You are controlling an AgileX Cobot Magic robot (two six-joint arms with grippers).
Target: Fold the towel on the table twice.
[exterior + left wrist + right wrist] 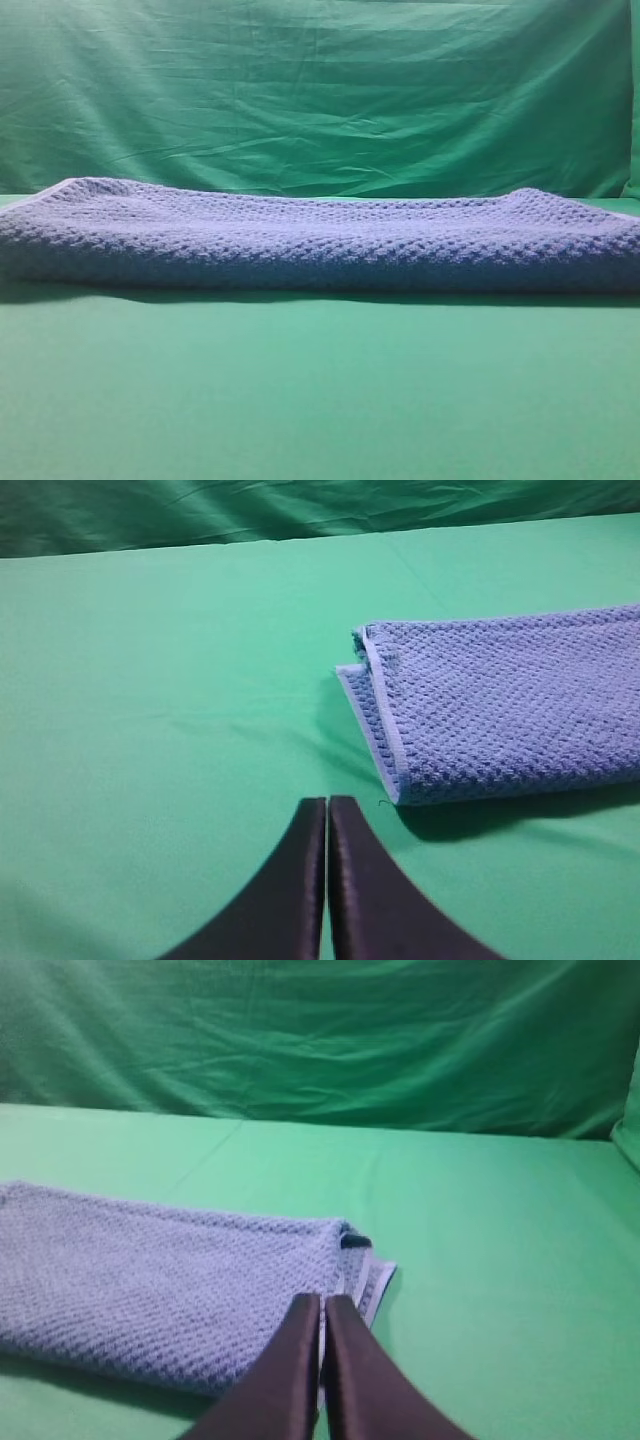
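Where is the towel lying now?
The towel lies folded across the middle of the table in the high view, before the backdrop, untouched by either pincer.

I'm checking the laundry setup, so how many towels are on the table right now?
1. A single blue towel lies folded across the middle of the green table, in front of both shut grippers. No other towel shows in any view.

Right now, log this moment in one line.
towel: folded, flat on table | left tool: shut, empty | right tool: shut, empty
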